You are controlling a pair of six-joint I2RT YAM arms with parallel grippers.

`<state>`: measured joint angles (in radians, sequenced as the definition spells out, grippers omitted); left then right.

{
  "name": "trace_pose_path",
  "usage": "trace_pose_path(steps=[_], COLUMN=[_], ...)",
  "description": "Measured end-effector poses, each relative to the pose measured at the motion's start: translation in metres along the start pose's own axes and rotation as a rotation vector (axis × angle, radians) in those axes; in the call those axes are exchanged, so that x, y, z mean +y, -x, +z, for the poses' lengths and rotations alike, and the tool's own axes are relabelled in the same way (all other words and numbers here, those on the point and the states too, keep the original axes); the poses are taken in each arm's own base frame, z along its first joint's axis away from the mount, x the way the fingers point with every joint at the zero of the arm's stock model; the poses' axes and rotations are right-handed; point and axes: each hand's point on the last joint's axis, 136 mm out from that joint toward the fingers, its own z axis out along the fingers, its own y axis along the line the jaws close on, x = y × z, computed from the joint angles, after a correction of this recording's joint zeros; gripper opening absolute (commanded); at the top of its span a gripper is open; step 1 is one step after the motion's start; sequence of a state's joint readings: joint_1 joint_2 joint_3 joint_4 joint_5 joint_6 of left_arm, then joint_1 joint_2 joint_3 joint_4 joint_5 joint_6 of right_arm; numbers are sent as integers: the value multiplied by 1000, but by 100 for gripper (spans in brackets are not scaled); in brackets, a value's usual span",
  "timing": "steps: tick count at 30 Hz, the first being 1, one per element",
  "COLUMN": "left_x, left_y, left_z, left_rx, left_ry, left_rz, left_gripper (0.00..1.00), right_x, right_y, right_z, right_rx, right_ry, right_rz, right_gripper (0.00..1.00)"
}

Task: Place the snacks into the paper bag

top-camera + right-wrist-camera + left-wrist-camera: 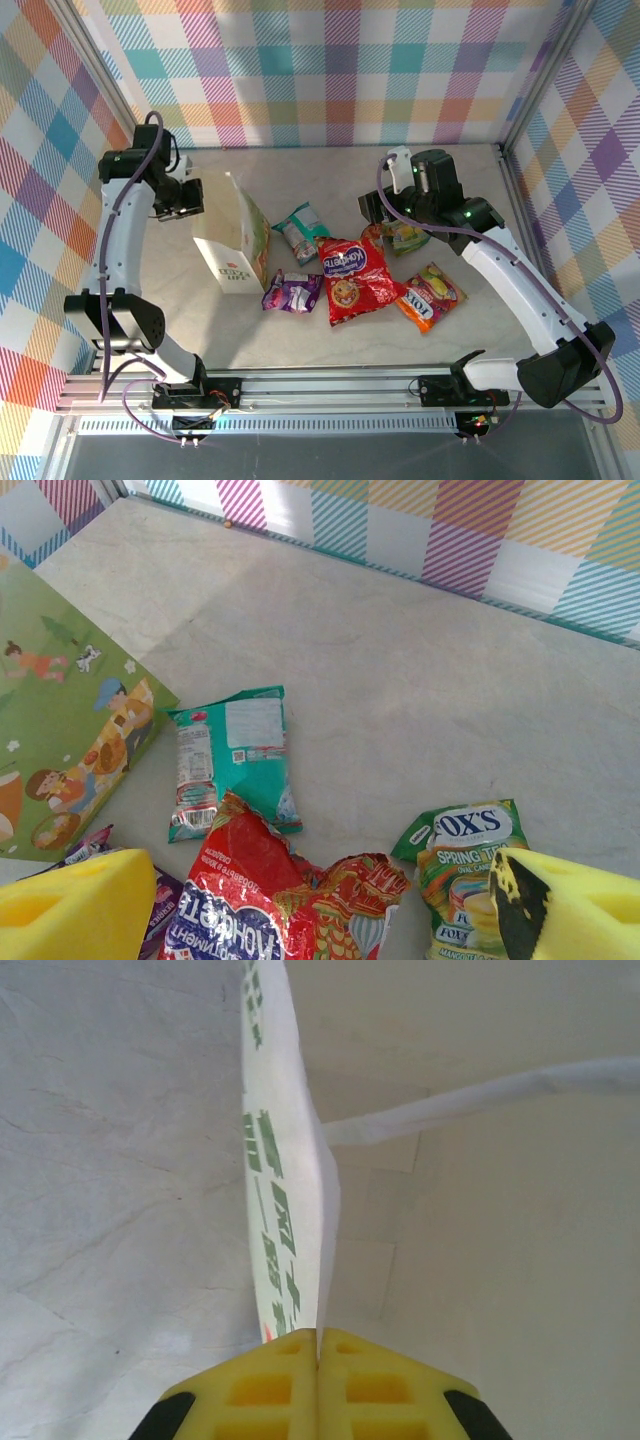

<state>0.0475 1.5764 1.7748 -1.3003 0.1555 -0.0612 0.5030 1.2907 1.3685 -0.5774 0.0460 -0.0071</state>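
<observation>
Bag pinched at its rim, all five snacks (350, 275) lying on the table (300, 170) beside it.
The left pincer (318, 1338) was clamped on the paper bag (235, 235). The right pincer (305, 870), spread wide, hung over the red packet (250, 880) and green packet (462, 855). A pull could tear the thin paper or topple the bag.

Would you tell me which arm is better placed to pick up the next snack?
Right: the right gripper is open over the red packet and green packet, while the left gripper is shut on the bag.
</observation>
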Motion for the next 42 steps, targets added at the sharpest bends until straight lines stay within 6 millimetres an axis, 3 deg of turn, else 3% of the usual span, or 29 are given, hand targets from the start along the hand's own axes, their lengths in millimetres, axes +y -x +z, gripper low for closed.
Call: trace_pose_path(steps=[15, 20, 24, 33, 42], left_x=[-20, -22, -22, -21, -20], left_y=[1, 4, 4, 2, -3], left_z=[6, 6, 6, 7, 7], left_rx=[-6, -8, -8, 2, 20], left_ry=[-139, -145, -144, -142, -136], left_rz=[-34, -36, -38, -47, -51], left_gripper=[0, 0, 12, 20, 24], right_x=[-1, 4, 13, 41, 100], right_y=[-11, -28, -44, -71, -98], right_z=[-4, -2, 1, 2, -2], right_rx=[43, 92, 141, 239, 351], right_ry=[-8, 25, 75, 219, 396], right_rz=[23, 57, 99, 230, 285], right_gripper=[86, 85, 85, 82, 81])
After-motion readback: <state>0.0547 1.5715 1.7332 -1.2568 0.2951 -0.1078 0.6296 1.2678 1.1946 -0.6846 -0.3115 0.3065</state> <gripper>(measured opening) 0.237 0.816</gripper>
